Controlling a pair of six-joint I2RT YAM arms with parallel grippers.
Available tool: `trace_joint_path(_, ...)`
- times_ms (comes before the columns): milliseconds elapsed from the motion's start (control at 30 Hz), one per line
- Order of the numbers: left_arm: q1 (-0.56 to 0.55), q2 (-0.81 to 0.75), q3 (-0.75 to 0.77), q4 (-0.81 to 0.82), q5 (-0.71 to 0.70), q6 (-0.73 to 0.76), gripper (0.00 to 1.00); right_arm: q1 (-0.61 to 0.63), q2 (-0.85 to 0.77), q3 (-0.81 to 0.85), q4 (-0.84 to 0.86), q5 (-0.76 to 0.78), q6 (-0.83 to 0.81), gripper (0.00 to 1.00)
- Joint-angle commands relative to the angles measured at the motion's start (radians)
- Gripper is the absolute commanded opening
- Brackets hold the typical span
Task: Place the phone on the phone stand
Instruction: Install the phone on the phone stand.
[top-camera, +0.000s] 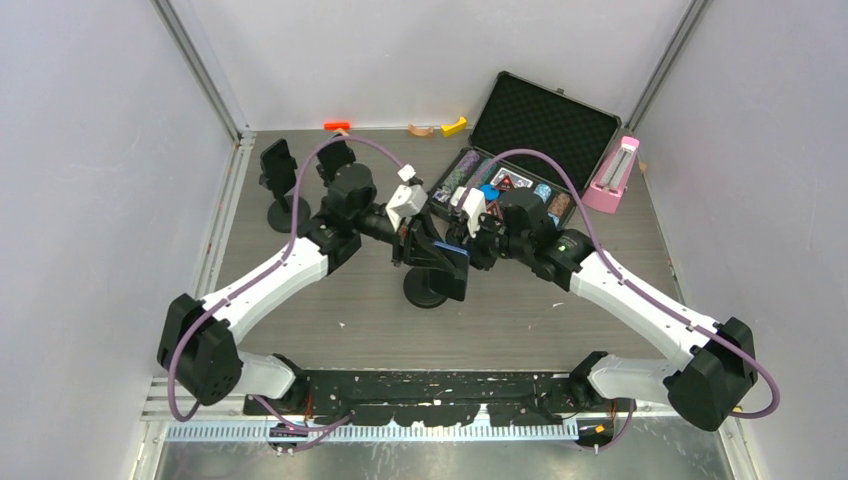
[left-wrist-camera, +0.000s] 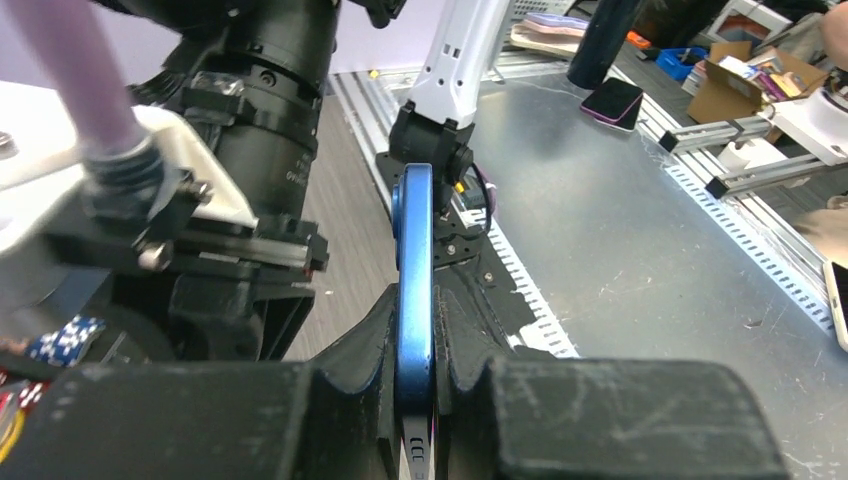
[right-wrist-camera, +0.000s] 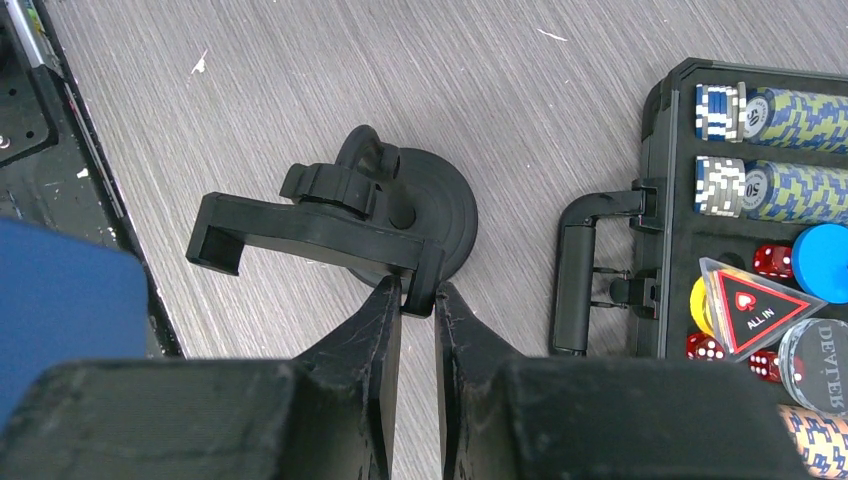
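The left gripper (left-wrist-camera: 414, 340) pinches a blue phone (left-wrist-camera: 413, 240) edge-on. The right gripper (right-wrist-camera: 418, 297) nips the black stand (right-wrist-camera: 320, 225) by its cradle.

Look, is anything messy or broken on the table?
Nothing looks spilled or broken. The phone and phone stand look whole, and the chips sit tidy in the open case. Only an orange piece, a tan piece and a yellow piece lie loose by the back wall, and white flecks dot the table.
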Motion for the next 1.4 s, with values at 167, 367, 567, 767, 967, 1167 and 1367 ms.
trace_joint_path(167, -0.049, 0.096, -0.043, 0.472, 0.051, -0.127, 0.0, -0.012, 0.005, 0.07, 0.048, -0.05, 0.026, 0.0)
trace_joint_path(367, -0.054, 0.163, -0.053, 0.527, 0.031, -0.112, 0.0, -0.016, 0.005, 0.074, 0.042, -0.054, 0.025, 0.0)
trace_joint_path(567, -0.054, 0.188, -0.06, 0.512, 0.014, -0.074, 0.0, -0.017, 0.007, 0.074, 0.035, -0.063, 0.025, 0.0)
trace_joint_path(767, -0.053, 0.144, -0.039, 0.2, -0.029, 0.179, 0.0, -0.017, 0.006, 0.073, 0.03, -0.056, 0.025, 0.0)
trace_joint_path(967, -0.051, 0.091, -0.048, -0.005, -0.061, 0.329, 0.0, -0.017, 0.004, 0.07, 0.025, -0.042, 0.025, 0.0)
trace_joint_path(1167, -0.05, 0.071, -0.041, -0.043, -0.093, 0.346, 0.0, -0.017, 0.005, 0.068, 0.022, -0.036, 0.022, 0.0)
trace_joint_path(1367, -0.049, 0.066, -0.045, -0.048, -0.105, 0.345, 0.0, -0.017, 0.001, 0.063, 0.019, -0.027, 0.021, 0.0)
